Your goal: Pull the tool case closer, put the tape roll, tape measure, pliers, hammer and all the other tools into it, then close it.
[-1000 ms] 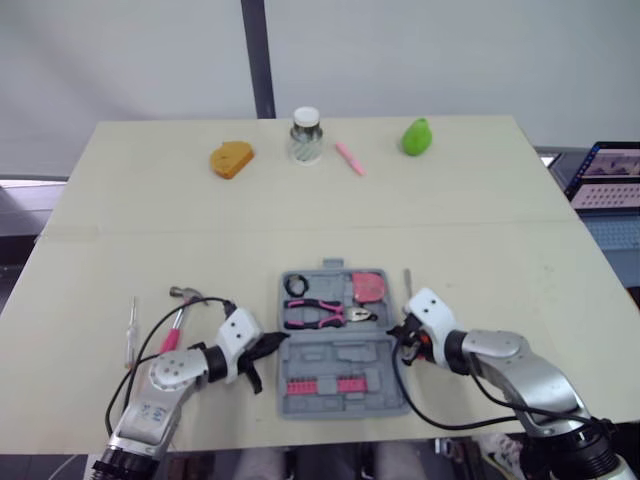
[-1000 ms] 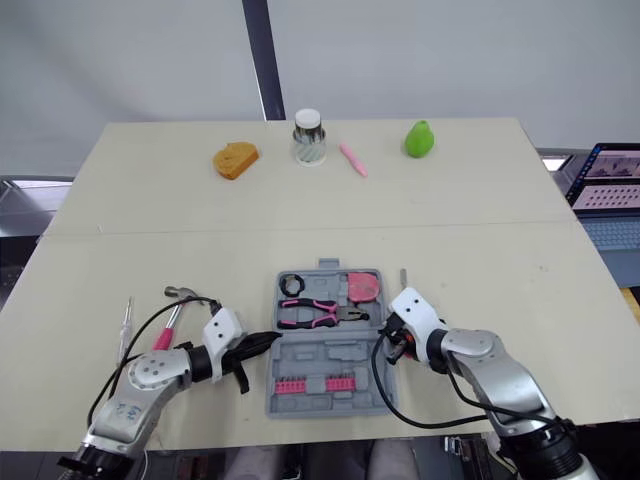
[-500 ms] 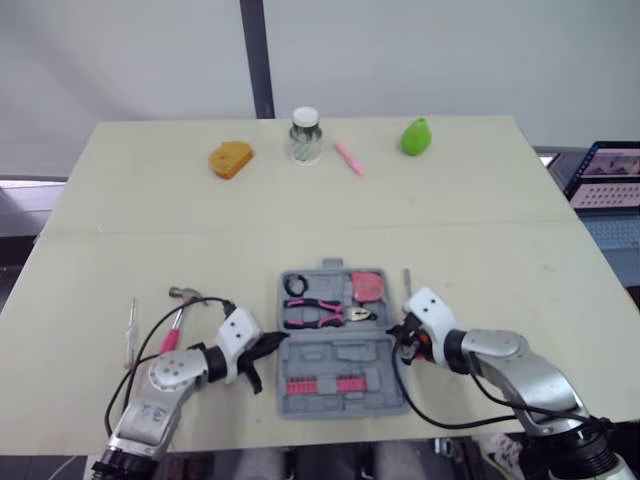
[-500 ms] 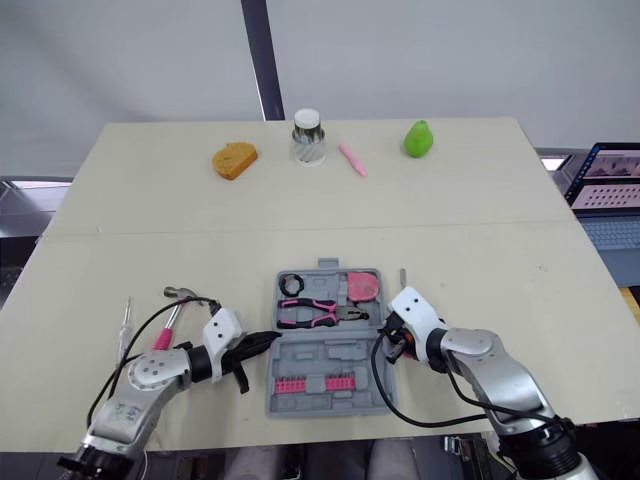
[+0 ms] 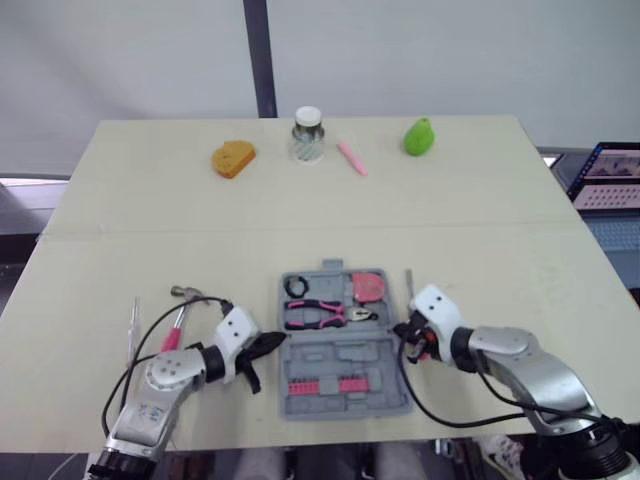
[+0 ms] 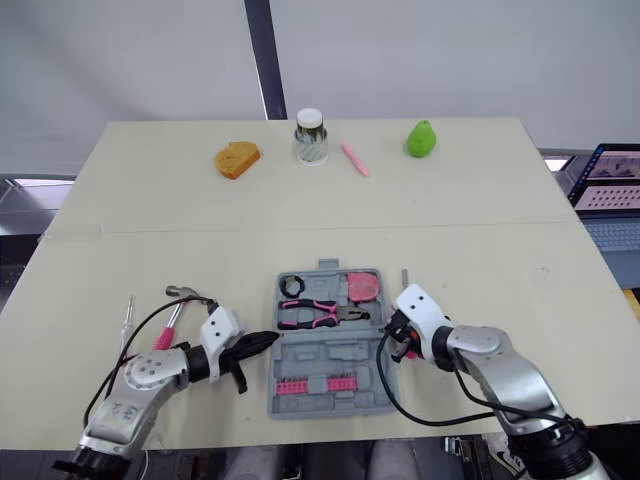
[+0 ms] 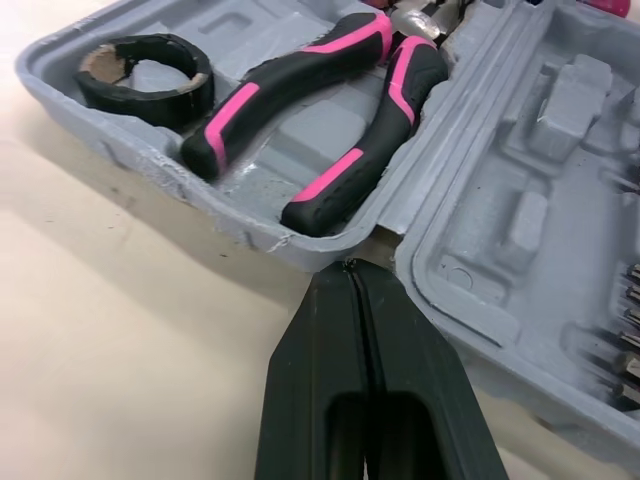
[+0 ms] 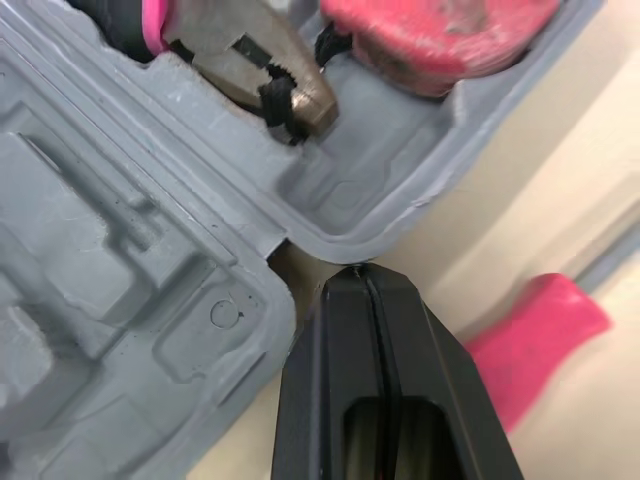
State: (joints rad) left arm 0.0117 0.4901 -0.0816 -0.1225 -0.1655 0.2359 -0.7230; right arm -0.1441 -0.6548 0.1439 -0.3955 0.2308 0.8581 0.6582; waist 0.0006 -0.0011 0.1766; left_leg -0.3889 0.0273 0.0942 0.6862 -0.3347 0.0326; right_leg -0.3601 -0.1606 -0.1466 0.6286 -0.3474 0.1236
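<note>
Where my jaws sit: the left gripper [image 7: 350, 268] has its jaws pressed together on nothing, tip at the notch between the two halves of the tool case [image 5: 345, 358], on its left edge. The right gripper [image 8: 358, 272] has its jaws pressed together too, empty, tip at the matching notch on the right edge.
Tool case: open flat on the table [image 5: 300, 220], near the front edge, between my two arms.
Already in it: tape roll [image 5: 296, 286], pliers [image 5: 320, 315] and tape measure [image 5: 369, 287], all in the far half.
Left out: hammer [image 5: 178, 318] and clear-handled screwdriver [image 5: 134, 325] on the table to my left; a pink-handled tool [image 8: 530, 340] just beside the case on my right.
Handling, my guess: moulded plastic shell, light and stiff, likely to slide easily on the smooth table. The far half carries the load. To close it, take a half by its rim, away from the hinge. The hammer is head-heavy, so grip the handle near the head.
Hard to tell: whether my tips touch the case or stop just short. I cannot name the pink-handled tool, since my right arm covers most of it from above. The pink bits [image 5: 320, 385] in the near half are too small to count.
</note>
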